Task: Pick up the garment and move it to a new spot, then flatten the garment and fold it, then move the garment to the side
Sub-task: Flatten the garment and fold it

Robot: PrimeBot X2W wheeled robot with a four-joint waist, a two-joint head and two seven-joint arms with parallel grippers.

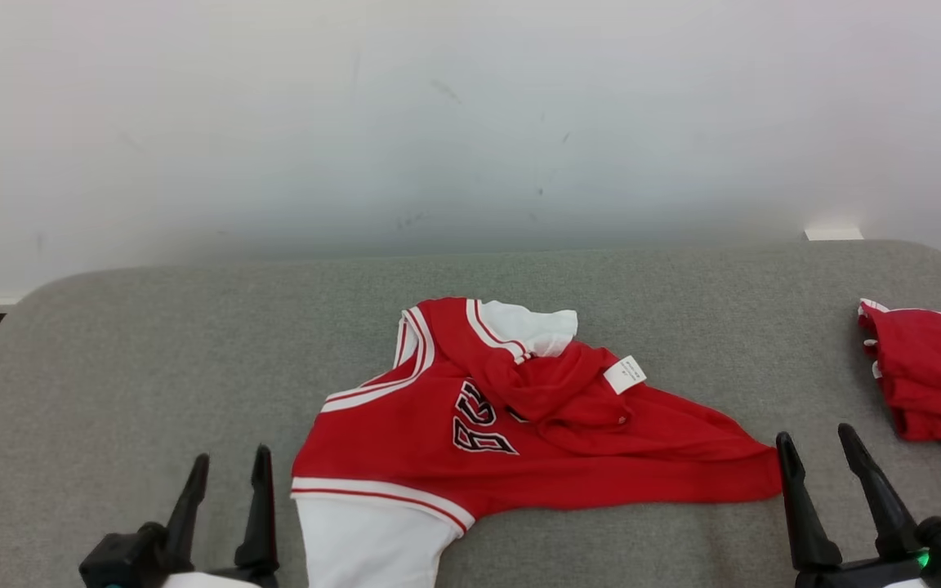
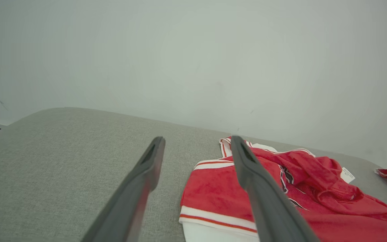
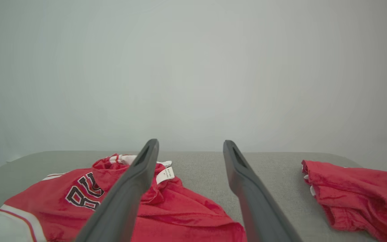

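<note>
A red jersey with white trim, white sleeves and black lettering [image 1: 454, 433] lies crumpled in the middle of the grey table [image 1: 152, 351], a white label [image 1: 625, 374] turned up on it. My left gripper [image 1: 229, 469] stands open just left of the jersey's lower sleeve, empty. My right gripper [image 1: 818, 449] is open too, at the jersey's right tip, holding nothing. In the left wrist view the jersey [image 2: 213, 195] runs from between the fingers to the right, behind the right finger. The right wrist view has the jersey [image 3: 186, 208] at lower left, behind the left finger [image 3: 133, 181].
A second red garment [image 1: 936, 376] is bunched at the table's right edge, also in the right wrist view as the second garment [image 3: 358, 191]. A pale wall [image 1: 470, 122] runs behind the table. Bare grey table surface spreads to the left and far side.
</note>
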